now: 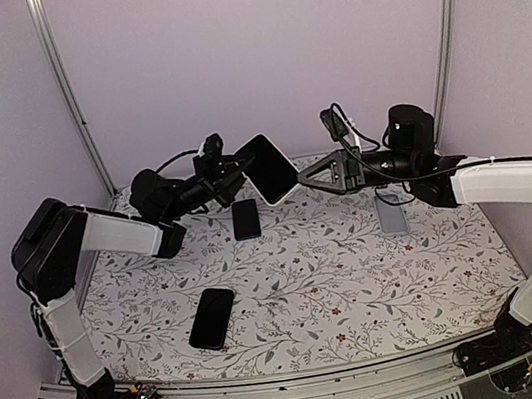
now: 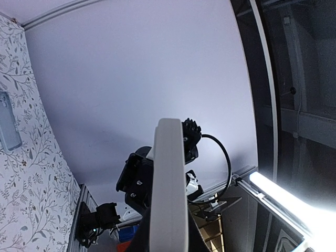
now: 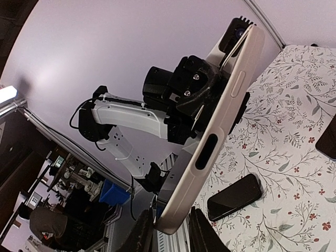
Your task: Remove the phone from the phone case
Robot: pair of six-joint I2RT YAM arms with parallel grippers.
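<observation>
Black phone (image 1: 211,318) lies on table (image 1: 361,286), nearer than cased phone (image 1: 268,169). Cased phone is up in the air. L gripper (image 1: 240,175) is clenched on its left edge as anchor. R gripper (image 1: 306,181) straddles the opposite end, prob to peel the case; can't tell if it's clamped.

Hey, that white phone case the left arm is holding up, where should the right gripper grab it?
Take the free edge of the white phone case, opposite where the left gripper clamps it. Come in from the right, one finger on each flat face: it stands on edge above the table with its thin side toward the right gripper.
</observation>
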